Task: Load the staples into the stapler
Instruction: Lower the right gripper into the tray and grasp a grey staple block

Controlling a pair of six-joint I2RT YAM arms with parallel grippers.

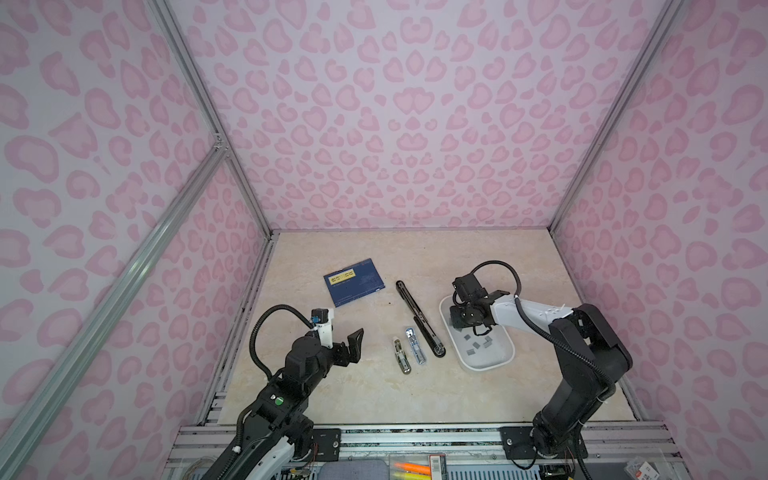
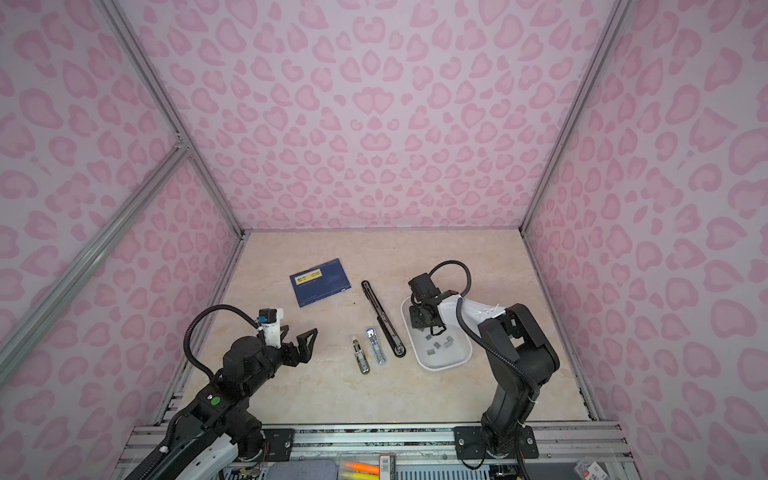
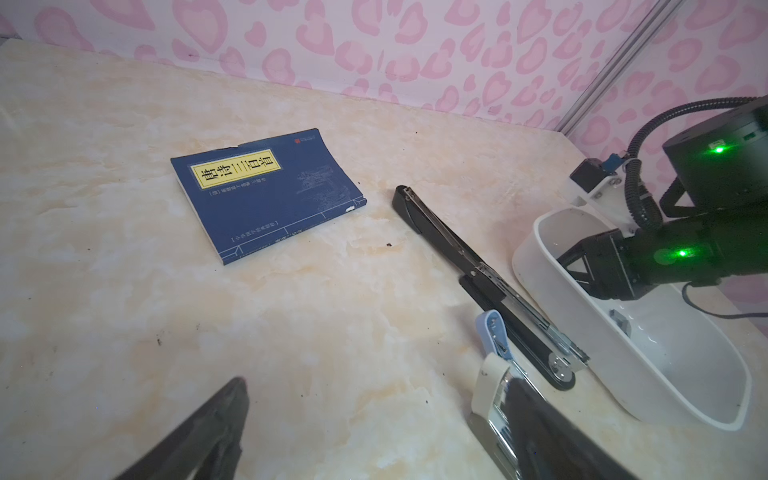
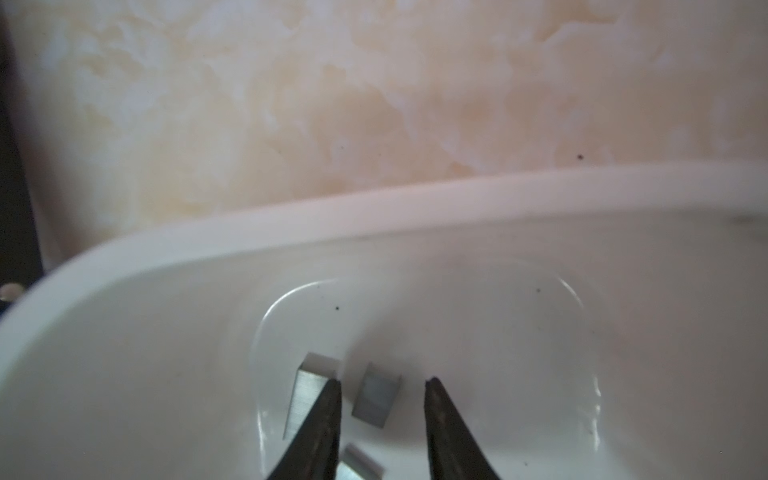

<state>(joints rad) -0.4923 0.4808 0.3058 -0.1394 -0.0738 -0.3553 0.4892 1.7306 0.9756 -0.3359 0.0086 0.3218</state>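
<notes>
The black right gripper [image 4: 384, 380] stands partly open astride a tiny grey metal staple strip [image 4: 376, 399] in the white plastic tray [image 4: 415, 199] at three o'clock, gripping nothing; I judge the strip light, stiff, slippery, best pinched across its long sides; the left gripper [image 3: 378, 382] gapes empty.

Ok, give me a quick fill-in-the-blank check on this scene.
1. The right gripper reaches into the ___ oval plastic tray.
2. One small grey metal staple strip lies ___ its open fingertips.
3. The long black stapler lies between that tray and the ___ softcover book.
4. The left gripper hovers wide open, holding ___.

Missing: white; between; blue; nothing.
</notes>
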